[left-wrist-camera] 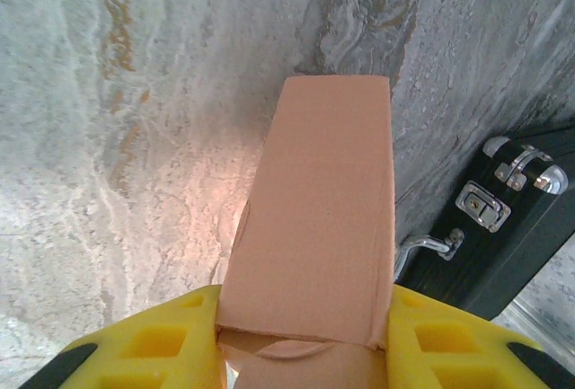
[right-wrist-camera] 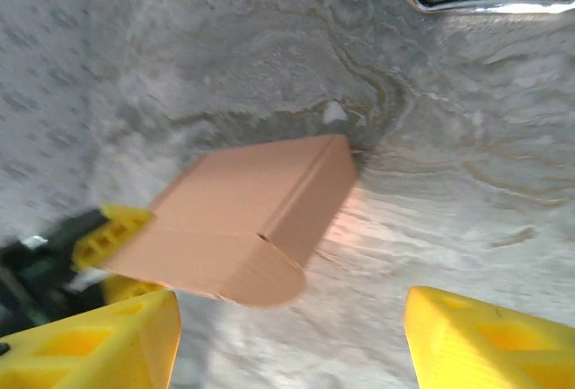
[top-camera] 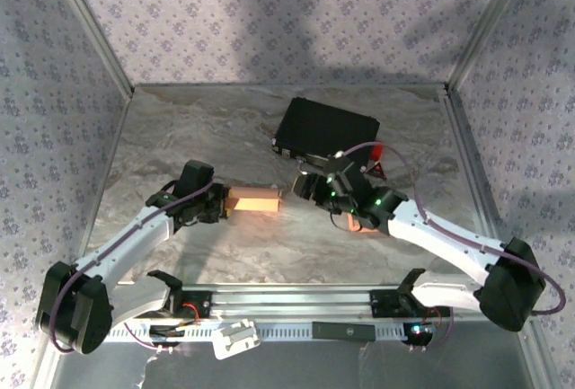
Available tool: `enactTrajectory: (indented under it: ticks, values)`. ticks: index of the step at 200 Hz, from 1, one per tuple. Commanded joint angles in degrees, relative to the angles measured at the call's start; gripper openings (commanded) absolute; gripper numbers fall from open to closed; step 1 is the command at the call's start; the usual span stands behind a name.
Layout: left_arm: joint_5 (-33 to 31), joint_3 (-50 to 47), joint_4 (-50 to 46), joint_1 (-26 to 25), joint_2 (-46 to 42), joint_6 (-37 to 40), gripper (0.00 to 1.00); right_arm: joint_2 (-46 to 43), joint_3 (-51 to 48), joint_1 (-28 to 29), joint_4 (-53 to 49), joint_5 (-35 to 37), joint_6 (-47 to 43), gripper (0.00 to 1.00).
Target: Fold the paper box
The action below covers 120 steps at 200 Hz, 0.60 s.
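The left tool (top-camera: 218,206) is clamping one end of the cardboard box (top-camera: 258,200) over the marble surface (top-camera: 225,128); the right tool (top-camera: 304,187) is hovering, jaws apart, beside its free end. An off-centre push could be twisting it loose.

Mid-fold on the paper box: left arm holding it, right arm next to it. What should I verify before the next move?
1. Left jaws clamped on the paper box: ok.
2. Right jaws open and not touching the box: ok.
3. Box apart from the black case: ok, there is a gap in the top view.
4. Rounded end flap facing the right jaws fully tucked: cannot tell.
5. Box lifted off the table: cannot tell.
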Motion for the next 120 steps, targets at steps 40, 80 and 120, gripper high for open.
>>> enactTrajectory:
  ticks: [40,80,120]
  values:
    - [-3.4,2.3,-7.3,0.1,-1.8,-2.2,0.25,2.2,1.8,16.5,-2.8,27.6,-19.9,0.69]
    - [-3.6,2.6,-7.9,0.0,-1.8,-2.2,0.25,11.3,6.9,18.2,0.6,25.9,-26.9,0.69]
    - [-3.6,2.7,-8.1,0.3,-1.9,-2.0,0.25,18.1,12.2,16.8,-1.1,24.8,-28.1,0.7]
